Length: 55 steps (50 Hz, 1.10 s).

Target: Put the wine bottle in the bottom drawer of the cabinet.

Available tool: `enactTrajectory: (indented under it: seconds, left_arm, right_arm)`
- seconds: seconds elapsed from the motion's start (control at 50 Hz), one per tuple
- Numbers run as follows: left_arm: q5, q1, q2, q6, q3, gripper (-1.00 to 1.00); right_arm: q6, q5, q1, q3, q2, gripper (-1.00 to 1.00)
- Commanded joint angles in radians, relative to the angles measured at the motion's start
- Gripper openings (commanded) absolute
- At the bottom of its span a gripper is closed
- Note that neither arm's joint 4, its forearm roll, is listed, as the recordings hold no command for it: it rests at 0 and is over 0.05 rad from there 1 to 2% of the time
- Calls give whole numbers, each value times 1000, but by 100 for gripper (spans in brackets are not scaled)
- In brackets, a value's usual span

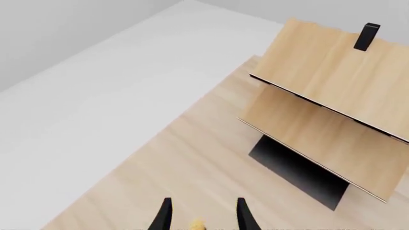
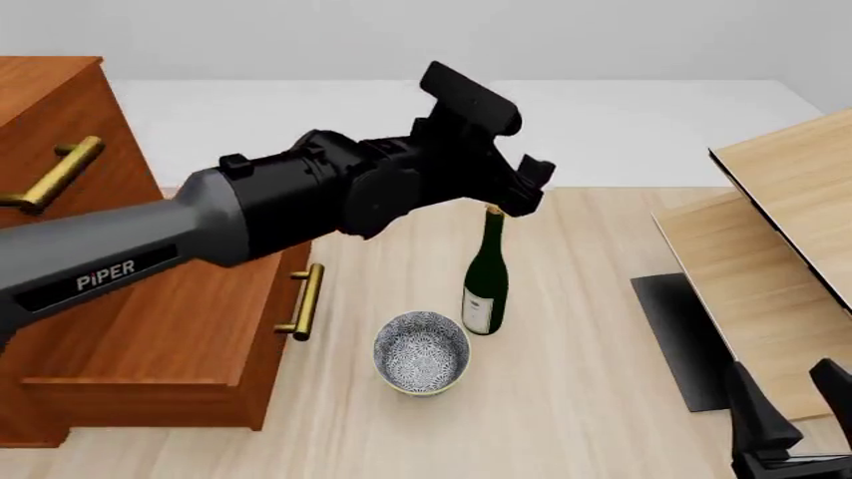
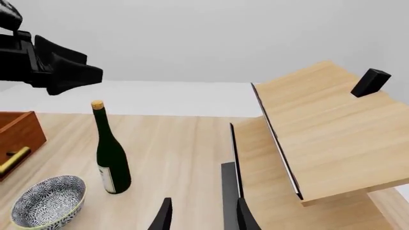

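The wine bottle (image 2: 485,284) stands upright on the table, dark green with a gold cap and a white label, beside the bowl. It also shows in the right wrist view (image 3: 112,160). My left gripper (image 2: 522,188) hangs open just above its cap; in the left wrist view (image 1: 203,216) the gold cap tip shows between the fingertips. The cabinet (image 2: 47,110) stands at the left. Its bottom drawer (image 2: 160,399) is pulled out, its brass handle (image 2: 303,299) facing the bottle. My right gripper (image 2: 788,399) is open and empty at the near right, also in the right wrist view (image 3: 203,216).
A patterned bowl (image 2: 421,351) sits in front of the bottle, next to the drawer front. Pale light-wood furniture (image 2: 785,239) with slanted panels and a dark base fills the right side, close to my right gripper.
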Motion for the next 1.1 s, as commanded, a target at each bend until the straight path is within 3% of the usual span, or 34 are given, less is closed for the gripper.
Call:
enactTrajectory:
  seconds: [0.02,1.1]
  left_arm:
    - [-40,-5,30,-7,25,100]
    - [-162,5,57,-41,184,100]
  right_arm:
    - [1,7,1,0,-5,100]
    - [-5,12,3,0,-7,100]
